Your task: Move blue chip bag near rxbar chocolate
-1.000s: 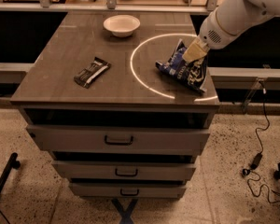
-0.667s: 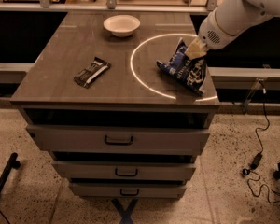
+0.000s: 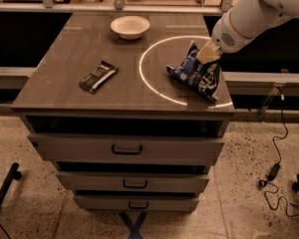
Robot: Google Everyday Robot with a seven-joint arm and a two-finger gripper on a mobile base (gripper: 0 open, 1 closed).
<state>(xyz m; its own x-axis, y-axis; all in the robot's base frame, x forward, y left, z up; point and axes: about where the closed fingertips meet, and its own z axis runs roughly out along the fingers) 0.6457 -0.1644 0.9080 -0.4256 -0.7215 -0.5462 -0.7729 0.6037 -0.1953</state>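
Note:
The blue chip bag [image 3: 197,76] is a crinkled dark-blue foil bag with white lettering, at the right side of the brown cabinet top [image 3: 89,44]. My gripper [image 3: 207,54] comes in from the upper right on the white arm and is shut on the bag's top edge. The bag's lower end rests on or just above the top near the right front corner. The rxbar chocolate [image 3: 98,76] is a small dark bar with a white stripe, lying flat at the left front of the top, well apart from the bag.
A white bowl [image 3: 130,27] stands at the back middle of the top. A bright ring of light [image 3: 177,68] lies on the right half of the surface. Drawers [image 3: 127,148] sit below. A cable [image 3: 276,158] lies on the floor at right.

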